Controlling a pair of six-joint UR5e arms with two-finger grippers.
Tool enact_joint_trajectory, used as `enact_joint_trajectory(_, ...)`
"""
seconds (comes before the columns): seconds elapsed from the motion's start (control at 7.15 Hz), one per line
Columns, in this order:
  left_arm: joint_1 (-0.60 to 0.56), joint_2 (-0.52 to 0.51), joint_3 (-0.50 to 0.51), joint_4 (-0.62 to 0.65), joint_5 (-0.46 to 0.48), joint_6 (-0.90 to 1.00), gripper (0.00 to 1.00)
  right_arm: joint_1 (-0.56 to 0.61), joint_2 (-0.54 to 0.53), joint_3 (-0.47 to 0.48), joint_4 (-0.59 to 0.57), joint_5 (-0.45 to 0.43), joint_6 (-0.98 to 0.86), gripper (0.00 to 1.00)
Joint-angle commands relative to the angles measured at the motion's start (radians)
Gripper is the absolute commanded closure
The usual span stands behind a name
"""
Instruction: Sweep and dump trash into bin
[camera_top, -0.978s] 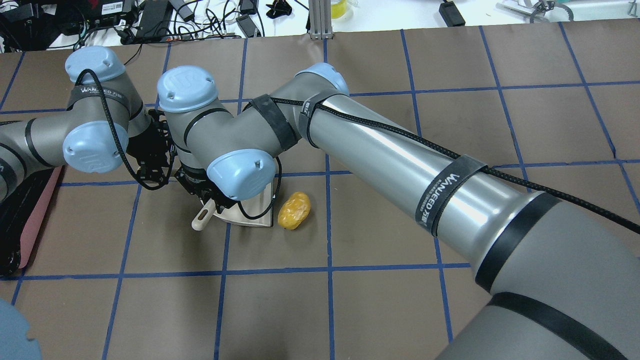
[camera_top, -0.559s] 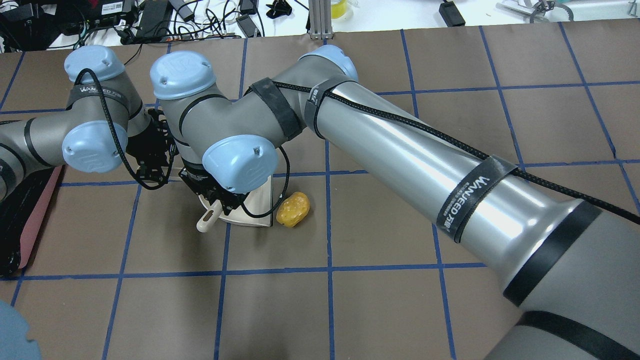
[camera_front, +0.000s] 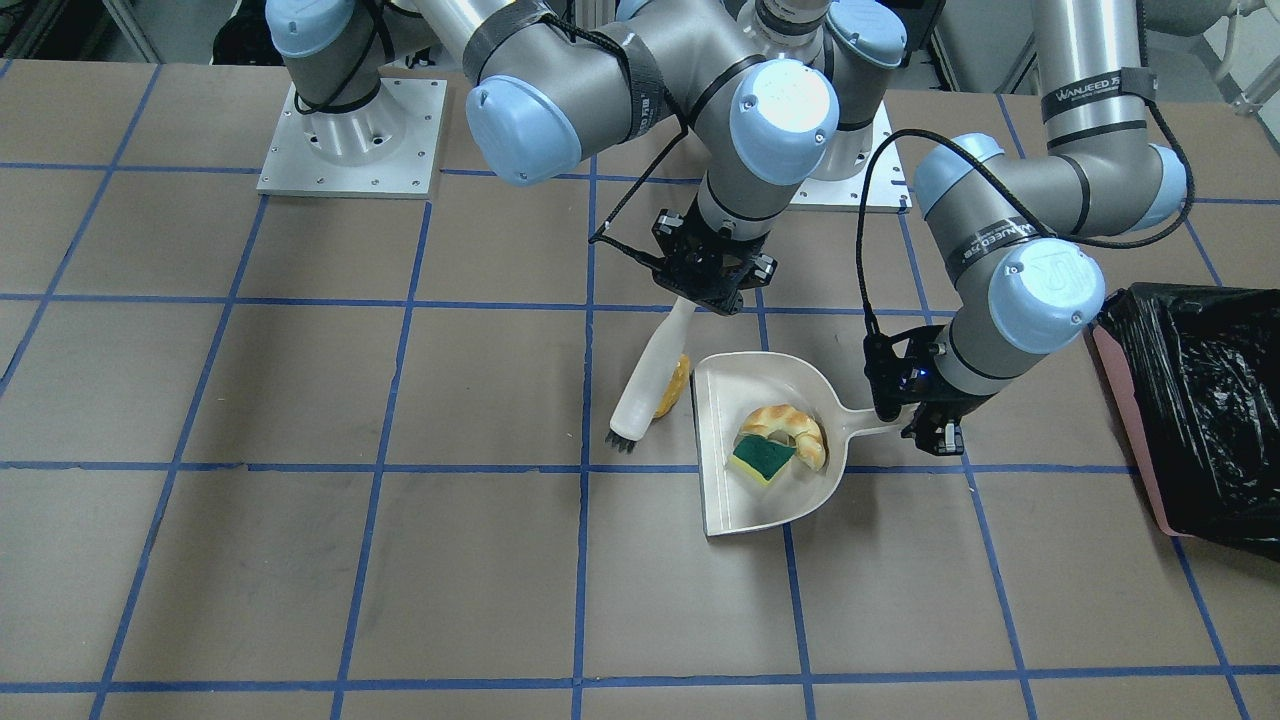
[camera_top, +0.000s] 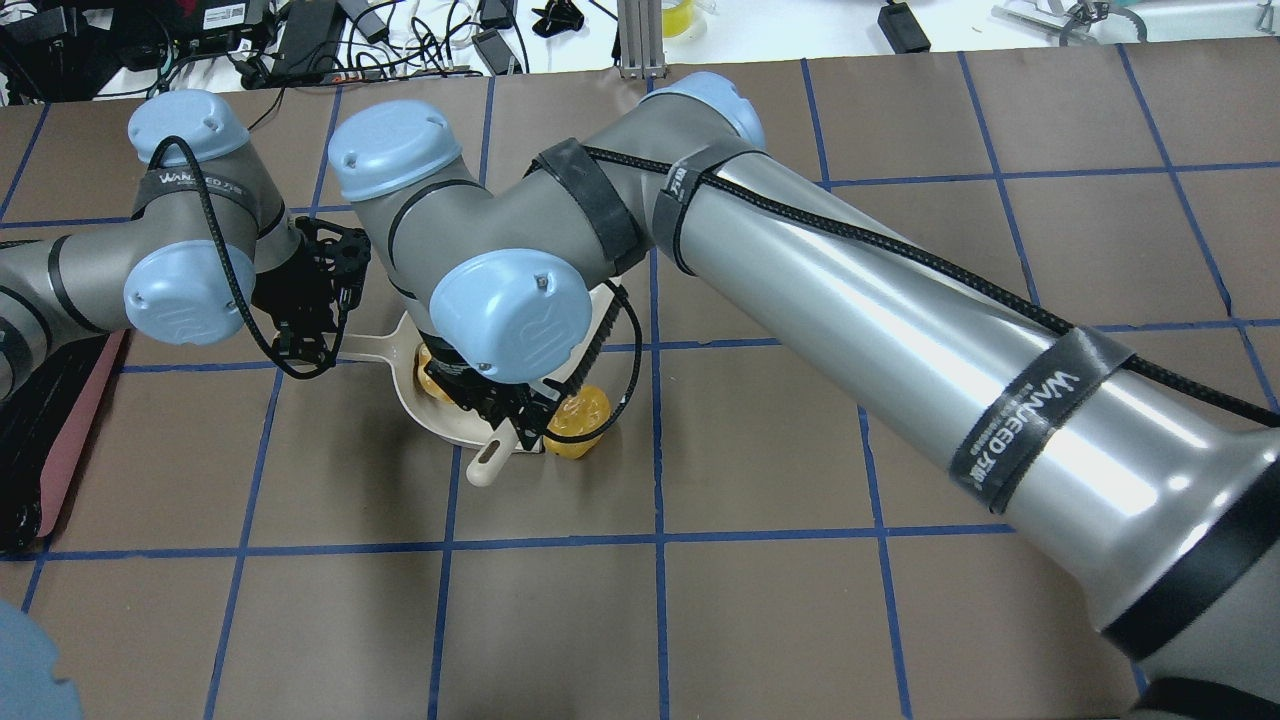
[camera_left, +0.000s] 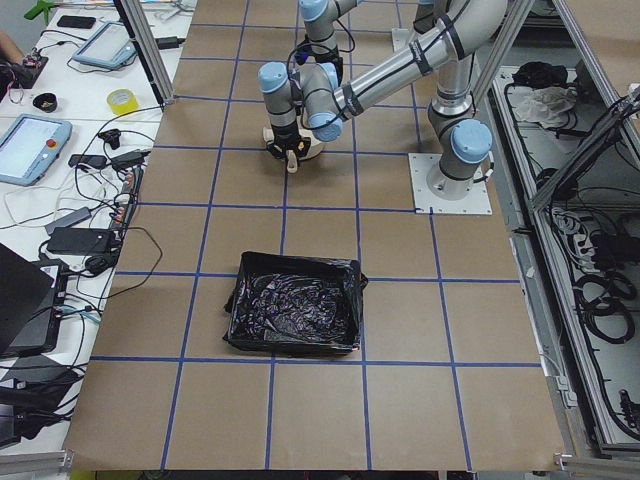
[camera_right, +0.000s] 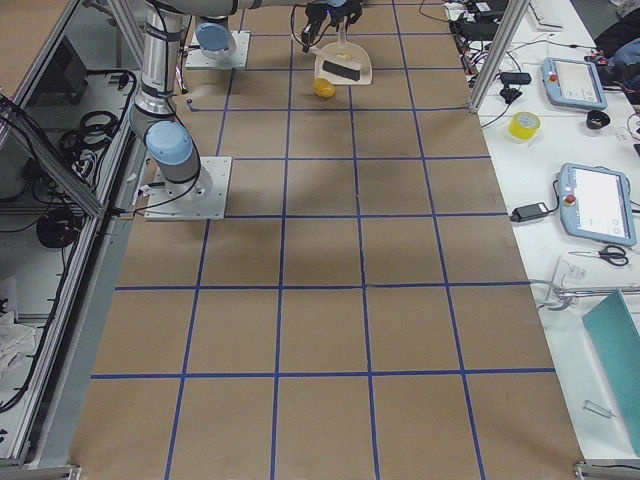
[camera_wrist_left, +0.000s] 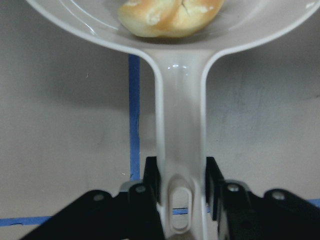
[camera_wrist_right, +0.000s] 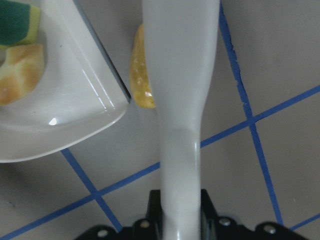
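Observation:
The beige dustpan (camera_front: 722, 500) lies on the table with the croissant (camera_front: 790, 424) and the green-and-yellow sponge (camera_front: 760, 461) in it. My left gripper (camera_front: 915, 428) is shut on the dustpan's handle (camera_wrist_left: 180, 125). My right gripper (camera_front: 712, 298) is shut on the beige brush (camera_front: 648, 378), bristles held above the table beside the pan's open edge. The yellow potato (camera_front: 680, 384) lies on the table just behind the brush, outside the pan; it also shows in the overhead view (camera_top: 582, 415) and the right wrist view (camera_wrist_right: 140, 85). The black-lined pink bin (camera_front: 1200, 410) stands beyond my left arm.
The table is brown with blue tape lines. The bin (camera_left: 295, 315) sits about two squares from the dustpan toward the robot's left. The two arm bases (camera_front: 350, 140) stand at the robot's side. Cables and screens lie off the table's far edge (camera_top: 300, 40).
My right arm has swung the brush from over the pan's handle side across to the potato's side. The potato has shifted a little toward the pan. The left gripper has stayed put.

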Motion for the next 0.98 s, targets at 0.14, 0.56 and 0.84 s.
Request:
enact_joint_trajectory(0.14, -0.001, 0.001, -0.002, -0.005, 0.005, 0.005, 0.98, 0.019, -0.101, 0.253, -0.104, -0.041, -0.008, 1.0)
enact_joint_trajectory(0.56, -0.001, 0.012, -0.014, -0.008, 0.011, 0.002, 0.98, 0.031, -0.088, 0.347, -0.311, -0.029, -0.009, 1.0)
enact_joint_trajectory(0.84, -0.001, 0.021, -0.021, -0.008, 0.009, 0.002, 0.98, 0.031, -0.006, 0.302, -0.483, -0.023, -0.049, 1.0)
